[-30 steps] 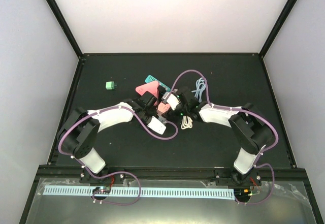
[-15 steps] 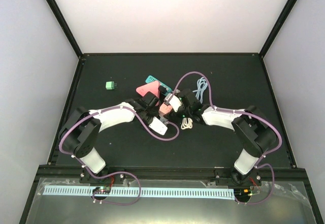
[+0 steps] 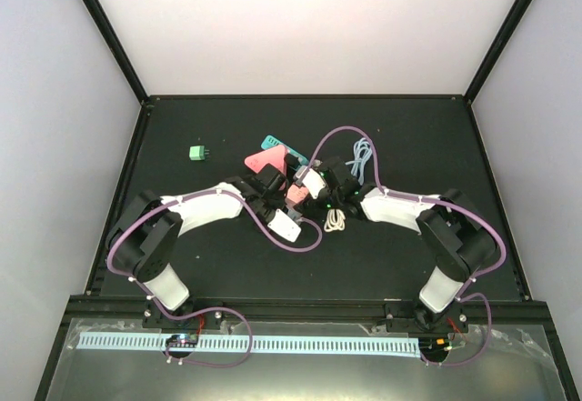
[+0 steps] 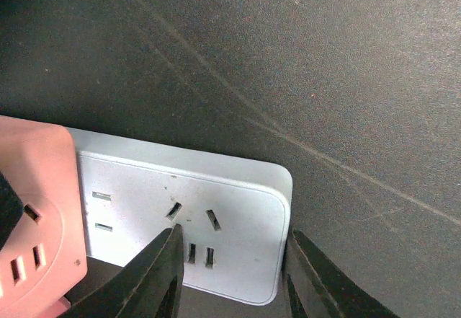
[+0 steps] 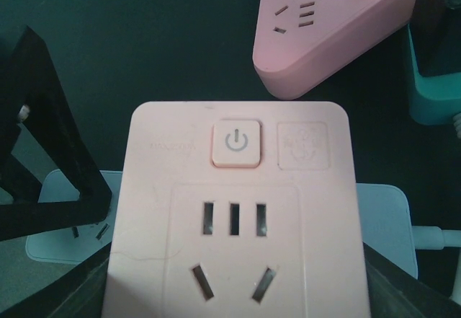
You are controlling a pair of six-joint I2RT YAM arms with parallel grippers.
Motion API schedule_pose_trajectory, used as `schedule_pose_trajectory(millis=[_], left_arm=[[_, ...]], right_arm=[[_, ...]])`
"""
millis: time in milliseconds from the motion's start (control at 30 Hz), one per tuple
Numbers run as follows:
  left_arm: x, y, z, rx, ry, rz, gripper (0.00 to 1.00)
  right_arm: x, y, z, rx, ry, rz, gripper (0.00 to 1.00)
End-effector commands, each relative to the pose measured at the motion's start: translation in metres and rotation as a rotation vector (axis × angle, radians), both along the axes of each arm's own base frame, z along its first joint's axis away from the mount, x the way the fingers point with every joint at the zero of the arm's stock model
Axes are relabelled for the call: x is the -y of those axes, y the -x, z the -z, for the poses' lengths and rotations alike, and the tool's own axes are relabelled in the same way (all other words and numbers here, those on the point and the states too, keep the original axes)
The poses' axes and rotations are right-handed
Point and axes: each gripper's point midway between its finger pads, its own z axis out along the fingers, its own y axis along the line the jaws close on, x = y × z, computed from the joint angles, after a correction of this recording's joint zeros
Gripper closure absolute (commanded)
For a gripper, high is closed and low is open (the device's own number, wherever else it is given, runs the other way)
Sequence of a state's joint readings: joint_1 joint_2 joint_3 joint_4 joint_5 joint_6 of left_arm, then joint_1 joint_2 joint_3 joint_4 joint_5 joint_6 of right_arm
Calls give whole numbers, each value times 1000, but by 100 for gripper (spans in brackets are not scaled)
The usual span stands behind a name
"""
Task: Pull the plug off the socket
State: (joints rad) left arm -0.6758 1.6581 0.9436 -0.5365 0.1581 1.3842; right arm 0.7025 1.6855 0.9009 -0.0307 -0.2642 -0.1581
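A pink square plug adapter (image 3: 296, 193) with a power button sits on a white power strip (image 3: 285, 226) at the table's middle. In the right wrist view the adapter (image 5: 234, 224) fills the frame, with the strip (image 5: 387, 221) showing under both its sides. My right gripper (image 3: 307, 185) is shut on the adapter's sides. My left gripper (image 3: 272, 205) stands over the strip's free end (image 4: 216, 217). One finger (image 4: 160, 275) rests over its face and the other (image 4: 317, 278) lies against its end. The adapter's edge (image 4: 36, 217) shows at the left.
A pink triangular power strip (image 3: 264, 159) and a teal block (image 3: 276, 143) lie just behind the grippers. A small green plug (image 3: 197, 152) sits far left. A white coiled cable (image 3: 335, 220) and a light blue cable (image 3: 359, 158) lie near the right arm.
The right arm has shifted slightly towards the right with the pink adapter. The left arm and the white strip have hardly moved.
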Motion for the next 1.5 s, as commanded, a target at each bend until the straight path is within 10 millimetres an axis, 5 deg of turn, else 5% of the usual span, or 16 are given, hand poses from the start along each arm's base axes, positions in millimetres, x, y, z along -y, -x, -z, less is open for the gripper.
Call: schedule_pose_trajectory(millis=[0,133,367,567,867,1033,1467], left_arm=[[-40,8,46,-71,-199,-95,66],[-40,8,47,-71,-199,-98,66],[-40,9,48,-71,-217,-91,66],[-40,9,49,-69,-221,-88,66],[-38,-1,43,-41,-221,-130,64],[-17,-3,7,-64,-97,-164,57],[26,13,-118,-139,331,-306,12]], right_arm=[[-21,43,-36,-68,-146,-174,99],[-24,46,-49,-53,-218,-169,99],[-27,29,-46,-71,-156,-125,99],[-26,39,-44,-86,-144,-175,99],[-20,29,-41,-78,-120,-113,99],[-15,24,-52,-78,-153,-104,99],[14,-12,-120,-78,-349,-11,99]])
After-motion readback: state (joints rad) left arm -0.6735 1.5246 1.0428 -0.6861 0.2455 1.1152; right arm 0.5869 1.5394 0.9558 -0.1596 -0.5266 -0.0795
